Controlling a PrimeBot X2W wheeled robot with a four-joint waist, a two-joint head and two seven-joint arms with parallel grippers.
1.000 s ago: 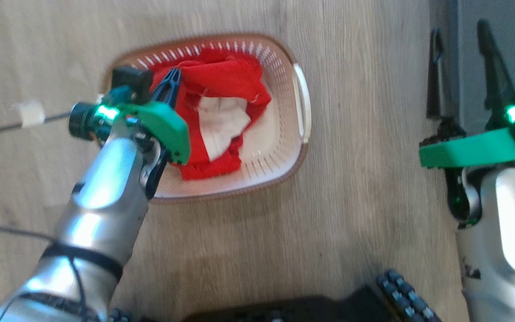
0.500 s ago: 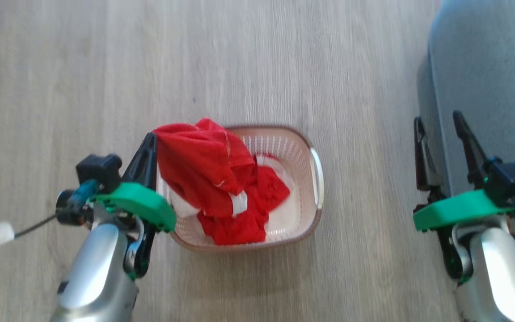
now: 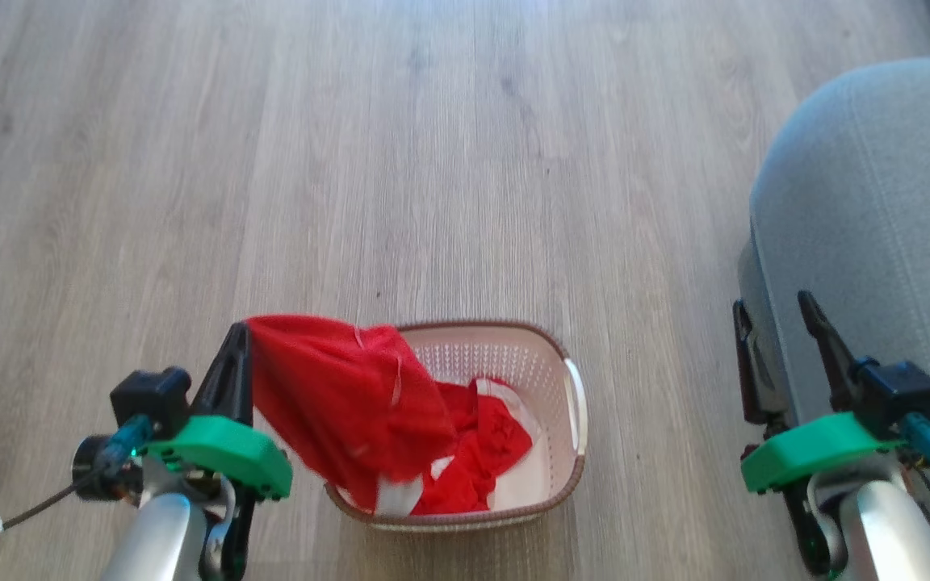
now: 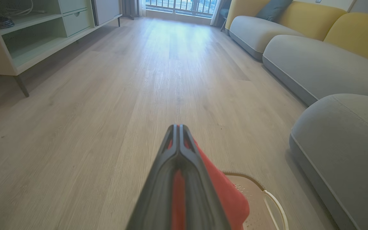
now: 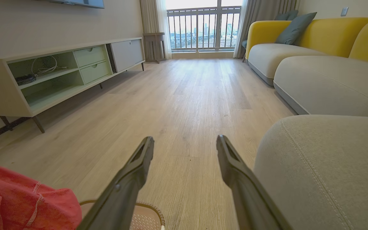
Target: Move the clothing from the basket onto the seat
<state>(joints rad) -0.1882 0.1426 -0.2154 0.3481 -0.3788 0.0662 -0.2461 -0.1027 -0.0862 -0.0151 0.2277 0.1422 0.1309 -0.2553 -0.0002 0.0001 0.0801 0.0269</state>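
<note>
Clamped on one bright red fabric garment [image 3: 344, 403], the left tool [image 3: 236, 332] has raised it from the near cream perforated plastic basket [image 3: 550, 343], but the carry right to the grey upholstered seat [image 3: 877, 202] is still to be done, right tool [image 3: 772, 303] wide.

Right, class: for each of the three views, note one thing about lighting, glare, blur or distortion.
Head view: even daylight, pale glare on the floor at the top. Left wrist view: the left gripper, close to the lens, looms large and blurred over the clothing; far floor washed out. Right wrist view: the window is partly blown white; the seat bulges at the frame's edge.
</note>
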